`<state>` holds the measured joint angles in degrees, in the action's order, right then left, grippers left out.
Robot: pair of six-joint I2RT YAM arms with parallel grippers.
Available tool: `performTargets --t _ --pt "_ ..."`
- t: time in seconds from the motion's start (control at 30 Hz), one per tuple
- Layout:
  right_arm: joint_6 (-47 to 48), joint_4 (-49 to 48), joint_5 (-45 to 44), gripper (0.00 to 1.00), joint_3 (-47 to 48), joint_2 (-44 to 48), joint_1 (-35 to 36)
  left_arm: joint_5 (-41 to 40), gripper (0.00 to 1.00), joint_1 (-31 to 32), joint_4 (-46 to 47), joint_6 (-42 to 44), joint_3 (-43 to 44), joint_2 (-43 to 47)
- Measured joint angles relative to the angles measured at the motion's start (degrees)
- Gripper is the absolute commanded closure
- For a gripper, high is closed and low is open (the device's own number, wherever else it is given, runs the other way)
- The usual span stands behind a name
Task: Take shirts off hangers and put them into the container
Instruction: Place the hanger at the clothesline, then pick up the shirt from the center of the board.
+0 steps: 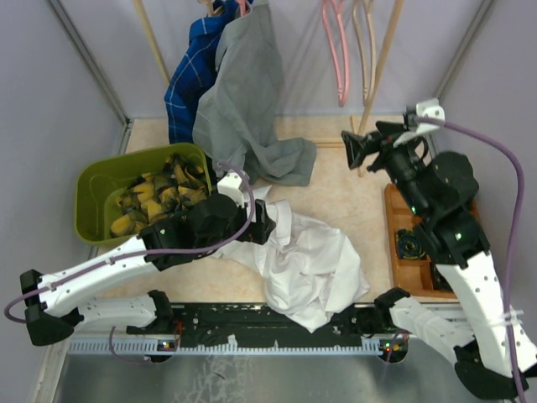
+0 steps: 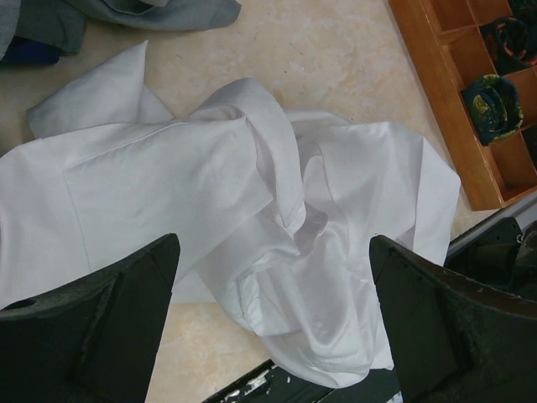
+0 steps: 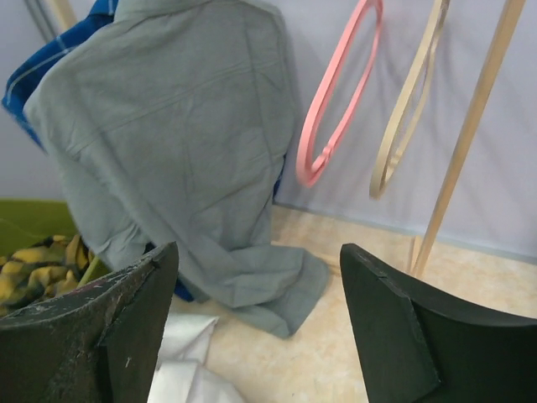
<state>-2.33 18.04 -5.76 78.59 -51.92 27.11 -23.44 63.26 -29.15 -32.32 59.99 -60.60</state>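
A white shirt (image 1: 310, 260) (image 2: 252, 210) lies crumpled on the table. My left gripper (image 1: 262, 220) (image 2: 273, 319) hovers open well above it, holding nothing. The yellow-and-black patterned shirt (image 1: 159, 200) (image 3: 33, 256) sits in the olive-green container (image 1: 92, 180) (image 3: 25, 220). On the rack hangs a grey shirt (image 1: 243, 92) (image 3: 176, 126), its tail resting on the table, with a blue checked shirt (image 1: 189, 84) (image 3: 59, 59) behind it. Bare pink (image 1: 336, 50) (image 3: 336, 92) and wood-coloured hangers (image 1: 367, 50) (image 3: 411, 109) hang to the right. My right gripper (image 1: 351, 147) (image 3: 260, 319) is open and empty in the air, facing the grey shirt.
An orange divided tray (image 1: 393, 252) (image 2: 436, 84) of dark rolled-up items stands at the right, under my right arm. Straight wooden rack poles (image 1: 382, 59) (image 3: 470, 126) rise at the back. Part of the white shirt drapes over the table's near edge.
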Motion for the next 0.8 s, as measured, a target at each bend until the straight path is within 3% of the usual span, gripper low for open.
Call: performTargets --t 0.2,0.37,0.53,0.8 --pt "-5.2 -2.2 1.7 0.22 -16.9 14.2 0.0 1.4 0.01 -0.5 0.4 2.0 1.2 -2.2" --pt "-14.4 0.7 -0.7 0.22 -28.9 22.9 0.0 4.4 0.01 -2.4 0.1 5.6 7.8 -9.8" --pt "-24.1 5.9 -3.2 0.22 -36.8 26.0 0.0 7.7 0.01 -3.0 -1.6 7.3 13.0 -20.5" --pt "-29.8 6.8 -3.9 0.18 -38.5 24.8 0.0 8.0 0.0 -3.0 -16.5 6.3 22.1 -46.9"
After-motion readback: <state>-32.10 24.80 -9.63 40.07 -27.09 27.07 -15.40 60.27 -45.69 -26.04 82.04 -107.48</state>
